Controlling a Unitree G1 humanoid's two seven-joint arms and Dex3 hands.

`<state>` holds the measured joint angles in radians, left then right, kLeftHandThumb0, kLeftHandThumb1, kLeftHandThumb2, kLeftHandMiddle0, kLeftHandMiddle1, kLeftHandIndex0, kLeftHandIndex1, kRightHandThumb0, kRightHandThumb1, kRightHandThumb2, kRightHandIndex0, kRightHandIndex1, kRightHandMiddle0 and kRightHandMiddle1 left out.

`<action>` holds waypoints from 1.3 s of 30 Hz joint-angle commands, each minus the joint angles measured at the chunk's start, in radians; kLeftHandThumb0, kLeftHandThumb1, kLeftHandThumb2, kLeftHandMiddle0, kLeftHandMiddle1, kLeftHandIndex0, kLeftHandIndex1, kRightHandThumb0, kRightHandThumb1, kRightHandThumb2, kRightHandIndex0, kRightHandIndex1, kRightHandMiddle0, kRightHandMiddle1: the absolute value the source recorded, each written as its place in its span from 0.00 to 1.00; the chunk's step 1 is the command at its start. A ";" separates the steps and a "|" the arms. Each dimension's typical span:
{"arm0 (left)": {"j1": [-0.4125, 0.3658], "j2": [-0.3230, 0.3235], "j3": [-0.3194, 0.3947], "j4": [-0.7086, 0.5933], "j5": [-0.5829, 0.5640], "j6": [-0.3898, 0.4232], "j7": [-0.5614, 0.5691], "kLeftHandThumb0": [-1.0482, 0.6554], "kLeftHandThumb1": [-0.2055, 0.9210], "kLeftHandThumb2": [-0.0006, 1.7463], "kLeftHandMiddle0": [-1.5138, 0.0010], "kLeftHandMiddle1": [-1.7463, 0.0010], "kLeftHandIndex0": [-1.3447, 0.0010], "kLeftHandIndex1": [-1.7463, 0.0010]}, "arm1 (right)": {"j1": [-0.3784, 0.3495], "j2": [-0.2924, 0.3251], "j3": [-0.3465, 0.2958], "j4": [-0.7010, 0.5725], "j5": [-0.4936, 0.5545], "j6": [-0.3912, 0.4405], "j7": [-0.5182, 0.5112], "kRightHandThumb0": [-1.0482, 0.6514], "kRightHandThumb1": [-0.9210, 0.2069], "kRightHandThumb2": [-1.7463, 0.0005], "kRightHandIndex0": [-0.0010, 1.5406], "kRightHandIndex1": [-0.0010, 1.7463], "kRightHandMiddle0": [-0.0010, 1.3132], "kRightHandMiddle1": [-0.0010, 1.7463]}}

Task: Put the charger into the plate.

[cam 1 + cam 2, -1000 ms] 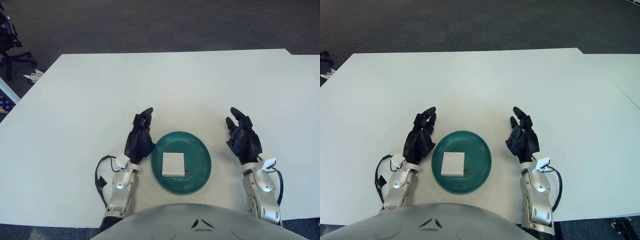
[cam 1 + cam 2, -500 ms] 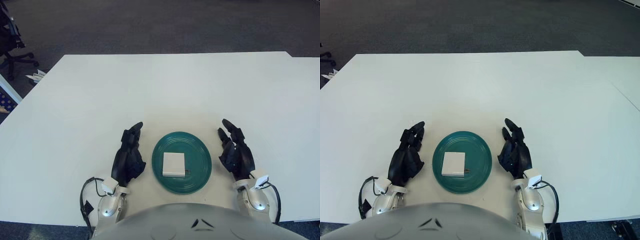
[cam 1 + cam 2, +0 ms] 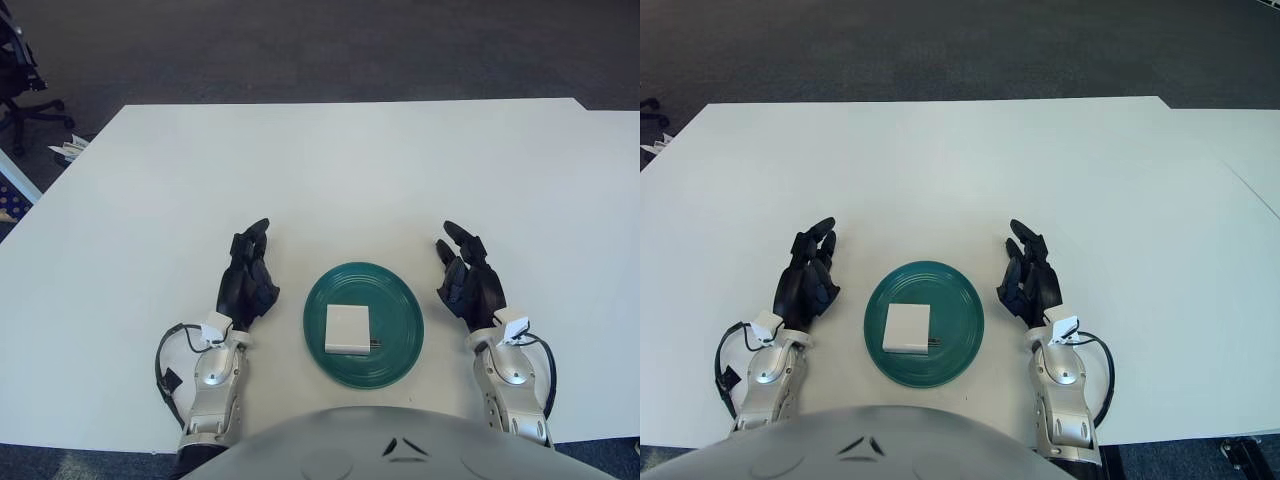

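Note:
A white square charger (image 3: pixel 347 328) lies flat in the middle of a dark green plate (image 3: pixel 393 305) near the table's front edge. My left hand (image 3: pixel 248 282) rests on the table to the left of the plate, fingers relaxed and empty, a small gap from the rim. My right hand (image 3: pixel 468 282) stands to the right of the plate, fingers spread and empty, also apart from the rim.
The white table (image 3: pixel 330 170) stretches far ahead of the plate. An office chair (image 3: pixel 20 75) and some clutter stand on the dark carpet beyond the table's left edge.
Both hands drew back toward my body, then came forward again. The left hand now sits further left of the plate than a second ago. The charger and plate have not moved.

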<state>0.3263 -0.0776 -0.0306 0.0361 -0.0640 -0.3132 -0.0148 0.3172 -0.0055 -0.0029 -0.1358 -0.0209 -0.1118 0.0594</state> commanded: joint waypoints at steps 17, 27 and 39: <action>-0.081 -0.023 -0.012 0.136 0.014 0.083 0.015 0.01 1.00 0.56 0.84 0.99 0.99 0.56 | -0.199 -0.049 -0.039 0.213 0.014 0.086 0.002 0.03 0.00 0.41 0.14 0.00 0.00 0.30; -0.115 -0.033 -0.011 0.202 0.038 0.065 0.038 0.01 1.00 0.58 0.84 1.00 0.99 0.56 | -0.233 -0.055 -0.055 0.248 0.021 0.103 -0.003 0.03 0.00 0.41 0.13 0.00 0.00 0.30; -0.107 -0.061 -0.034 0.203 0.064 0.060 0.080 0.02 1.00 0.58 0.81 0.99 0.94 0.54 | -0.267 -0.049 -0.067 0.311 0.025 0.106 -0.025 0.04 0.00 0.42 0.12 0.00 0.00 0.31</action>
<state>0.1866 -0.1133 -0.0556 0.2016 -0.0077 -0.2887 0.0506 0.0435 -0.0522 -0.0562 0.1216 0.0051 -0.0609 0.0539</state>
